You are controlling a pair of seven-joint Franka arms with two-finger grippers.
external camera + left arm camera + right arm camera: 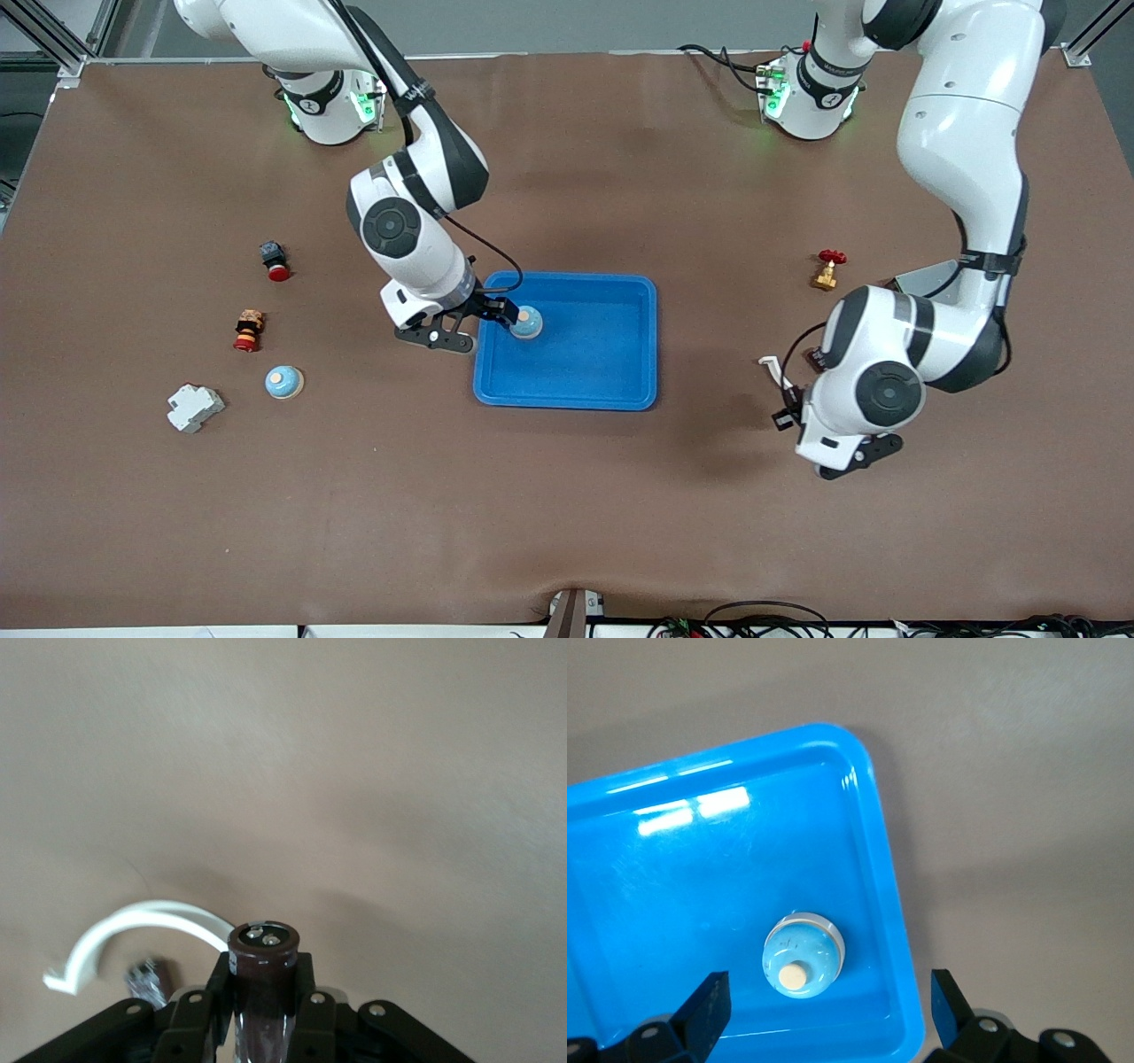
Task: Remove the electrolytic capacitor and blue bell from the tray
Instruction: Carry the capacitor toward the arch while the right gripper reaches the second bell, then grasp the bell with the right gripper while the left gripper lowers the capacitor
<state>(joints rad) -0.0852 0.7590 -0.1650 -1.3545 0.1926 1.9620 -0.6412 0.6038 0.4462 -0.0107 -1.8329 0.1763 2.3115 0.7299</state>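
The right gripper (496, 321) hangs with its fingers spread wide over the blue tray (611, 390), at the tray's edge toward the right arm's end of the table. A blue bell (526, 322) sits on the tray floor just inside that edge, free of the fingers (709, 1005).

The left gripper (262, 1005) is pinched on a dark brown capacitor (263, 970) — held upright, terminals up — over bare table toward the left arm's end.

A second bell (284, 382) rests near the right arm's end, beside a white breaker (194, 407), a red-capped button (275, 260) and a striped part (249, 330). A red-handled brass valve (827, 269) stands near the left arm.
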